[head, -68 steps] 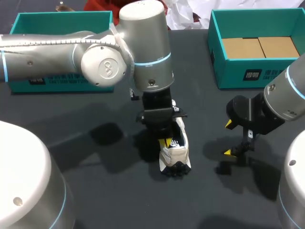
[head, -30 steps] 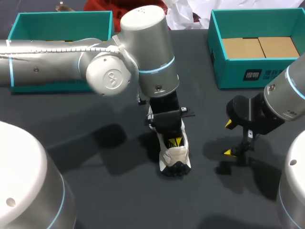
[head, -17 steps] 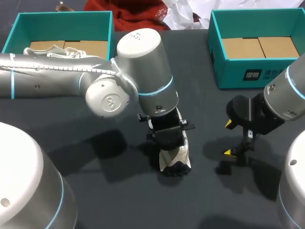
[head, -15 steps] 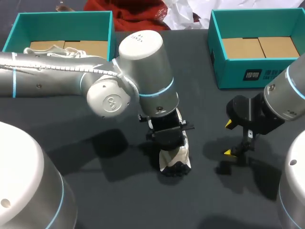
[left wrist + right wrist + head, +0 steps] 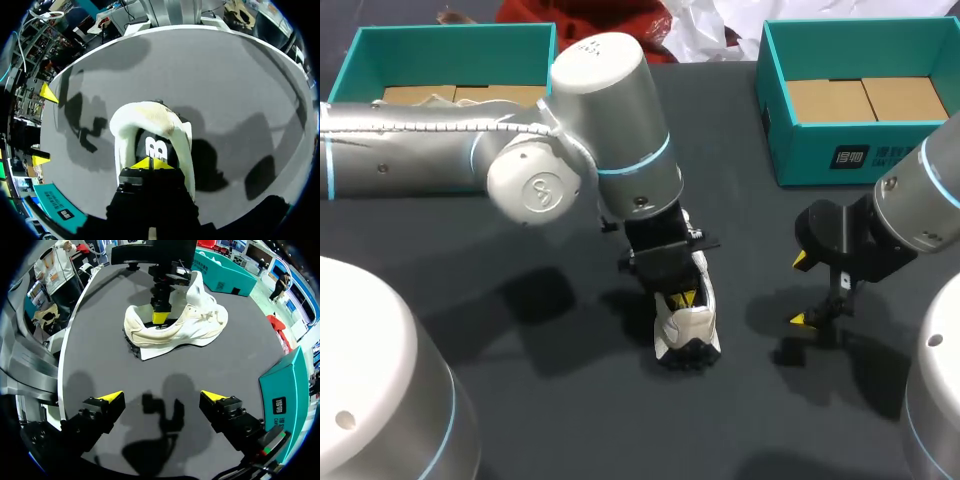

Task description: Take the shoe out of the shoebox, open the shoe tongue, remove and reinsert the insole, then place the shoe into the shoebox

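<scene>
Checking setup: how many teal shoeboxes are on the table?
2. The left shoebox sits far left, partly covered by the left arm; the right shoebox far right.

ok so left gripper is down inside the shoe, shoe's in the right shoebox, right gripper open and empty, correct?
No: the shoe stands on the table, outside the right shoebox, as the head view shows. The rest holds: the left gripper is down inside the shoe, the right gripper open and empty.
</scene>
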`<state>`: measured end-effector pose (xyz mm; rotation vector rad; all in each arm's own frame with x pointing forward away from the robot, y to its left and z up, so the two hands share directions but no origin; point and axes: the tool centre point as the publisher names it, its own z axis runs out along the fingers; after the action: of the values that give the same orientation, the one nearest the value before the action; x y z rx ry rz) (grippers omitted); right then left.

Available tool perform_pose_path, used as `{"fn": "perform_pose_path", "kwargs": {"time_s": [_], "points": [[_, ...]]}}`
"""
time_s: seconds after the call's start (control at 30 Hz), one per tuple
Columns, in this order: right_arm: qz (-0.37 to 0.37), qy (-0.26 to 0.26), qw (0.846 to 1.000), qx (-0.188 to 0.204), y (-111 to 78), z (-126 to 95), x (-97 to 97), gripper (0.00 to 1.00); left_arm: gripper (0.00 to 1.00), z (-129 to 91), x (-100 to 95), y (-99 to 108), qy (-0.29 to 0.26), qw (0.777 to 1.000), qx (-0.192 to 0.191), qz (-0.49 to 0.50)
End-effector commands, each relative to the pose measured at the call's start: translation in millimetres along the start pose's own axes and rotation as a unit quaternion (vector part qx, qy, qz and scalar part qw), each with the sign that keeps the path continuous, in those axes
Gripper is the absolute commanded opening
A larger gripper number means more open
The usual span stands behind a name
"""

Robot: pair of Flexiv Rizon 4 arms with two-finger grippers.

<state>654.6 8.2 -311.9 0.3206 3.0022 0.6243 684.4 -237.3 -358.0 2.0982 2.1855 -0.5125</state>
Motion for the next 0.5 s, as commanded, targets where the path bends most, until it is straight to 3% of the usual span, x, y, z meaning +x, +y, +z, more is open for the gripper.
{"fn": "perform_pose_path", "kwargs": {"time_s": [0.03, 0.23, 0.37, 0.5], "points": [[0.000, -0.002, 1.000, 0.000, -1.0, -0.7, 2.0, 1.00, 0.00, 6.9, -6.4, -12.9, 0.012, 1.000, -0.003, 0.005], [0.000, -0.002, 1.000, 0.000, -1.0, -0.7, 2.0, 1.00, 0.00, 32.4, -12.8, -25.5, 0.041, 0.999, 0.004, 0.019], [0.000, -0.002, 1.000, 0.000, -1.0, -0.7, 2.0, 1.00, 0.00, 46.3, -10.3, -18.7, 0.061, 0.998, -0.004, 0.013], [0.000, -0.002, 1.000, 0.000, -1.0, -0.7, 2.0, 1.00, 0.00, 45.7, -0.9, -5.1, 0.068, 0.998, -0.006, 0.001]]}}
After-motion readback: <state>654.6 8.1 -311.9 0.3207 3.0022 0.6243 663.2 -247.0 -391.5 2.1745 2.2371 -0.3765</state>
